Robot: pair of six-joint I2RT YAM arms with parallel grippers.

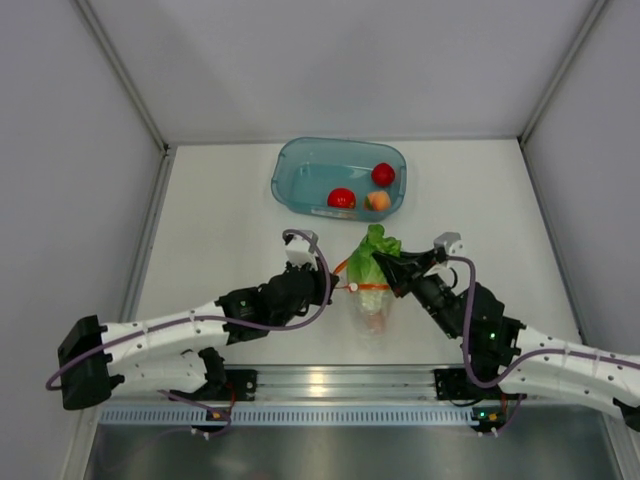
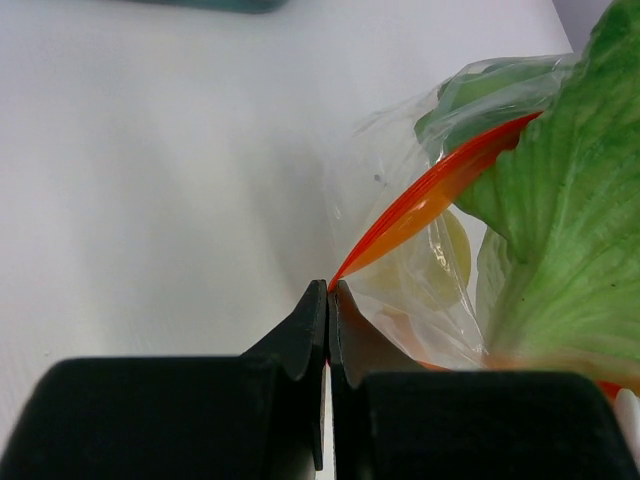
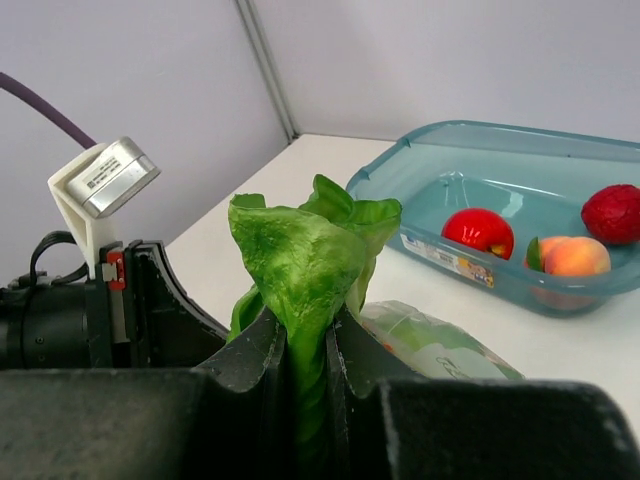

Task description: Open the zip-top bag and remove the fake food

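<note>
The clear zip-top bag (image 1: pixel 374 308) is held up over mid-table with its orange-red zip strip (image 2: pixel 432 193) open. The green-white lettuce head (image 1: pixel 371 257) sticks out of its mouth toward the bin. My left gripper (image 1: pixel 330 281) is shut on the left corner of the zip strip; in the left wrist view (image 2: pixel 329 292) the strip enters its tips. My right gripper (image 1: pixel 392 267) is shut on a lettuce leaf (image 3: pixel 300 270), pinched between its fingers (image 3: pixel 250 355). A pale yellow piece (image 2: pixel 440 262) shows inside the bag. The bag also shows in the right wrist view (image 3: pixel 440 345).
A teal translucent bin (image 1: pixel 300 165) stands at the back, holding two red pieces (image 1: pixel 341 198) (image 1: pixel 383 174) and a pink-orange peach (image 1: pixel 378 200). Grey walls enclose the table on three sides. A metal rail runs along the near edge (image 1: pixel 330 382).
</note>
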